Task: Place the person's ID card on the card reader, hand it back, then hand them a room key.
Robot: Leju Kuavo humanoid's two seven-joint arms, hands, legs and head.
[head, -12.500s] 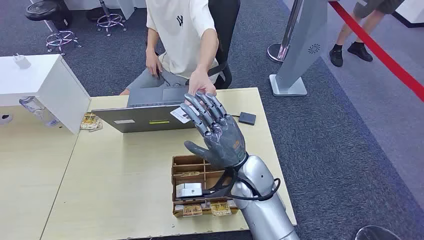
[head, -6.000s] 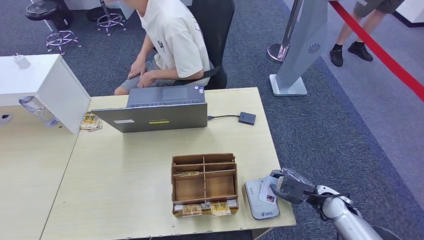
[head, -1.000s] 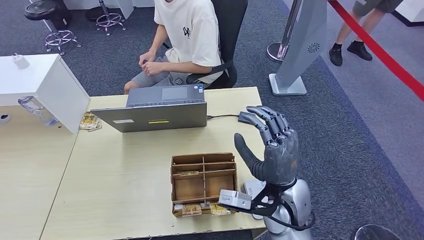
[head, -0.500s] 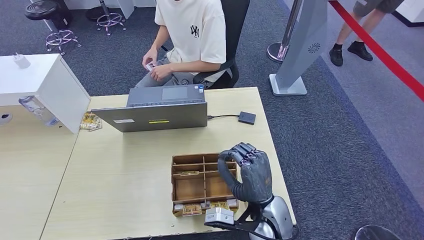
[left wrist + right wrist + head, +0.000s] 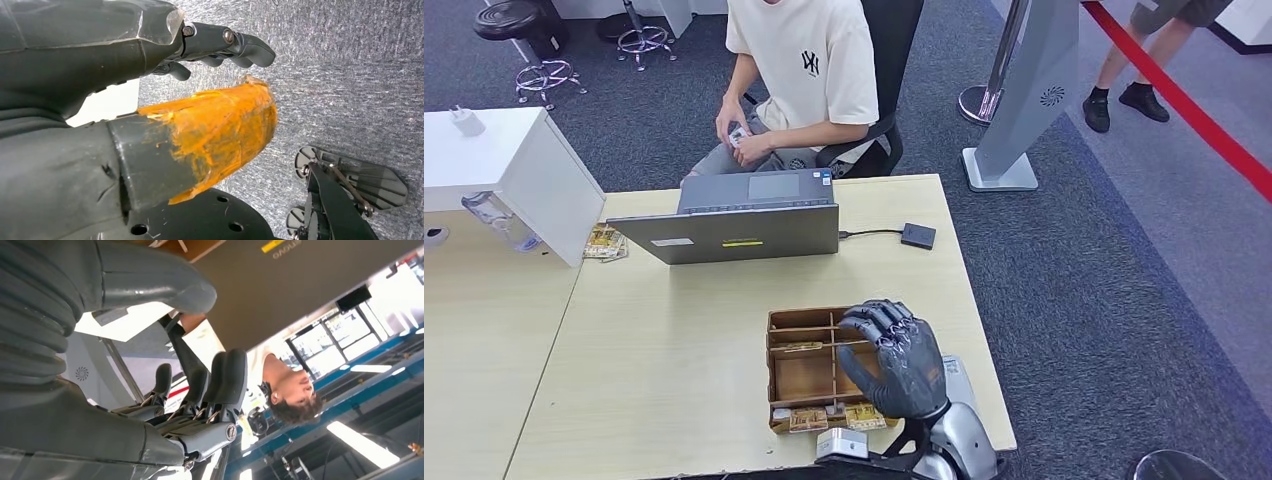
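While the ID card [image 5: 738, 134] sits in the seated person's [image 5: 799, 75] hands in the upper middle of the head view, the right hand [image 5: 892, 357] is over the wooden organiser box [image 5: 802, 372] for a room key.

To do this well, I judge the hand should lower straight into the compartment that holds the key cards [image 5: 824, 417], probably the small cards along the box's lower edge in the frame, pinch one card by its edge, and lift clear of the dividers before turning toward the person. Its fingers [image 5: 874, 318] are curled moderately inward above the box's right-hand cells at lower centre, with no card visibly in them; whether they touch the dividers I cannot tell. Beside the box's right side the card reader [image 5: 956, 372] peeks out on the surface [image 5: 674, 330]. On the left wrist picture the left hand [image 5: 165, 95] hangs above carpet, fingers [image 5: 240, 47] loosely bent and holding nothing.
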